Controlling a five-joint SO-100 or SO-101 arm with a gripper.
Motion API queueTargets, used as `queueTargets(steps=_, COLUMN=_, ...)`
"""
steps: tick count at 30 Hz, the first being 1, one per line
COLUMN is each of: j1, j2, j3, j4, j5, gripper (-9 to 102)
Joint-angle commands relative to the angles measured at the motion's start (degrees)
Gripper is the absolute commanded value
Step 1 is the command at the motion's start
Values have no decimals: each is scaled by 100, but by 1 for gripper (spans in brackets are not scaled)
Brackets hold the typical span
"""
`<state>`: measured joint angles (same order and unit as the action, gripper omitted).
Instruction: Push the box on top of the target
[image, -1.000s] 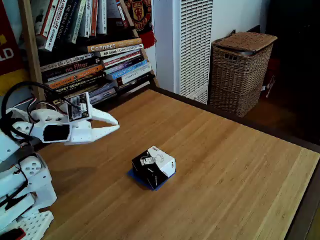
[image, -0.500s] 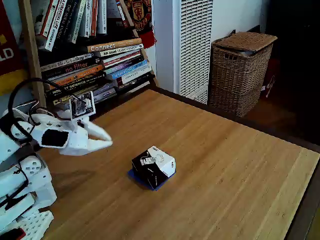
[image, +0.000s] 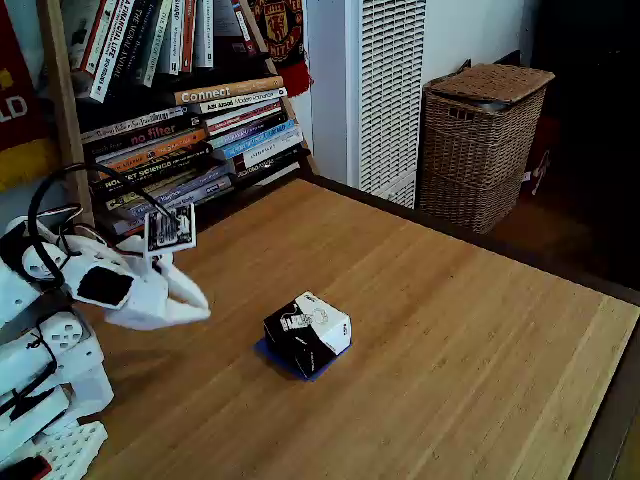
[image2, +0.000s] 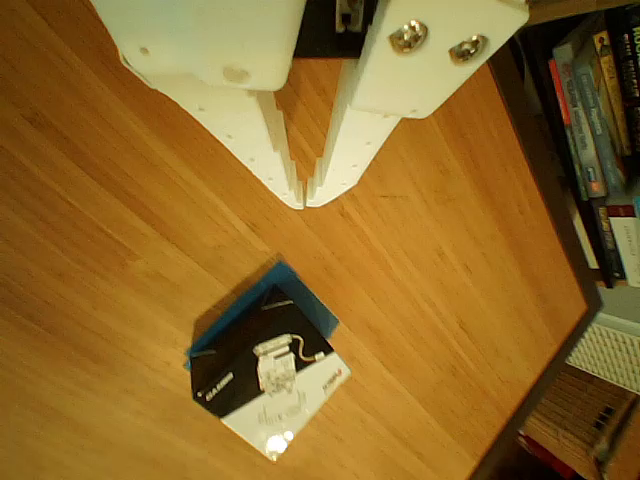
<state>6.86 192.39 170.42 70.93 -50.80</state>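
1. We see the end effector clenched and grasping nothing, left of the box in the fixed view.
2. The box sits on the blue target, mid desk.

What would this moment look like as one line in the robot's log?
tool: shut, empty, clear of box | box: covering most of target | blue edge showing

Wooden table, bookshelf, wicker basket
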Motion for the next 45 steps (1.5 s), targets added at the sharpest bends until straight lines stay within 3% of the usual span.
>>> queueTargets(steps=1, j1=-18, j2=114, j3=-18, j4=176, j5=26, gripper=0)
queueTargets(steps=45, j1=70, j2=114, j3=-18, j4=422, j5=-44, gripper=0)
